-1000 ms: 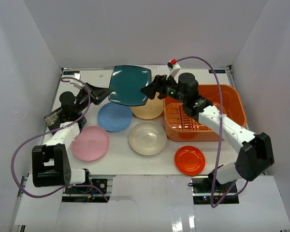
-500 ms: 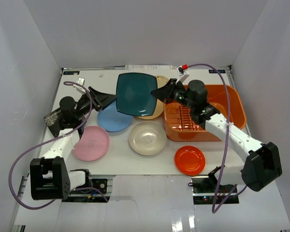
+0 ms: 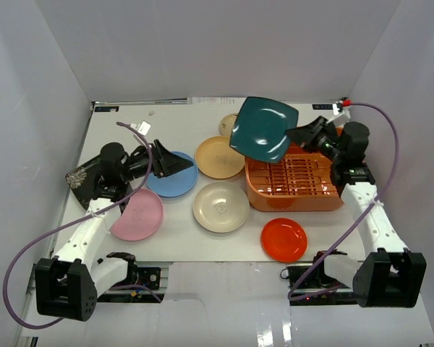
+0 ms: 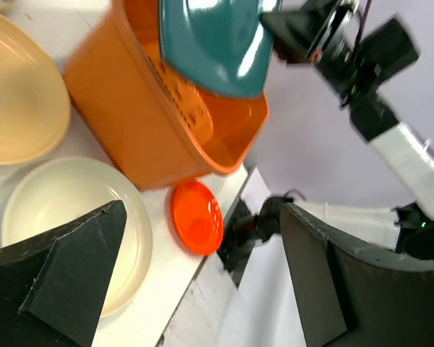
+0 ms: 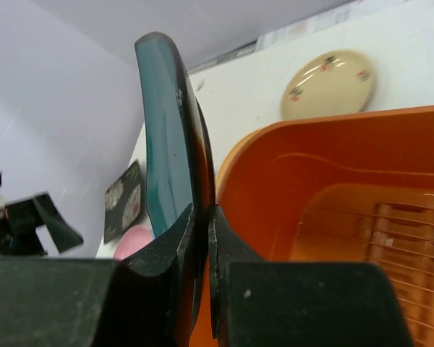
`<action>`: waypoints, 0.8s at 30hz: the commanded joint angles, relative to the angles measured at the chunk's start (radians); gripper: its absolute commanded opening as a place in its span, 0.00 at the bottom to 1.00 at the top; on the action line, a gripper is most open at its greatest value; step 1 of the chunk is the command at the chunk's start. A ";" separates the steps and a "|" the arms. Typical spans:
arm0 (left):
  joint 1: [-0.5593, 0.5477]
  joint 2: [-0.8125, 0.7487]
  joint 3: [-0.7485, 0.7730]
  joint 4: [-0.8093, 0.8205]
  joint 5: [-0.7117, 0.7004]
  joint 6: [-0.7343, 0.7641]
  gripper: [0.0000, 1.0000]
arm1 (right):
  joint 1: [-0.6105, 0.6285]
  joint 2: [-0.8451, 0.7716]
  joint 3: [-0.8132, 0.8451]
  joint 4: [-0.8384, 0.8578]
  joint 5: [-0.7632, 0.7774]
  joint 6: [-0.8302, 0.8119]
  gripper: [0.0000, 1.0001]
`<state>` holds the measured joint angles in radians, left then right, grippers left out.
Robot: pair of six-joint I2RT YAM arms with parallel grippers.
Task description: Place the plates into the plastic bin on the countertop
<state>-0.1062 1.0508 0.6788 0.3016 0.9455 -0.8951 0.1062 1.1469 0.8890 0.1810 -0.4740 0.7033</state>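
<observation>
Teal plate, rim pinched in the right gripper, hangs tilted over the far-left corner of the bin; level and lower it inside before releasing. Meanwhile the left gripper gapes empty.

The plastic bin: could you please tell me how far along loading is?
Done: nothing, the plastic bin shows bare floor. In hand: the right claw grips the teal plate above the bin's far-left corner. Left on the countertop: blue plate, tan plate, cream plate, pink plate, red-orange plate, small beige plate, black floral plate. The left claw is open.
</observation>
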 commanded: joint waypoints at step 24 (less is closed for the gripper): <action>-0.615 -0.107 0.168 -0.631 -0.577 0.587 0.98 | -0.389 0.378 0.364 -0.729 -0.098 -0.561 0.08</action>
<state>-0.7143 0.9627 0.8074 -0.3077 0.4255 -0.3328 -0.2859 1.5108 1.1839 -0.5259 -0.5312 0.1818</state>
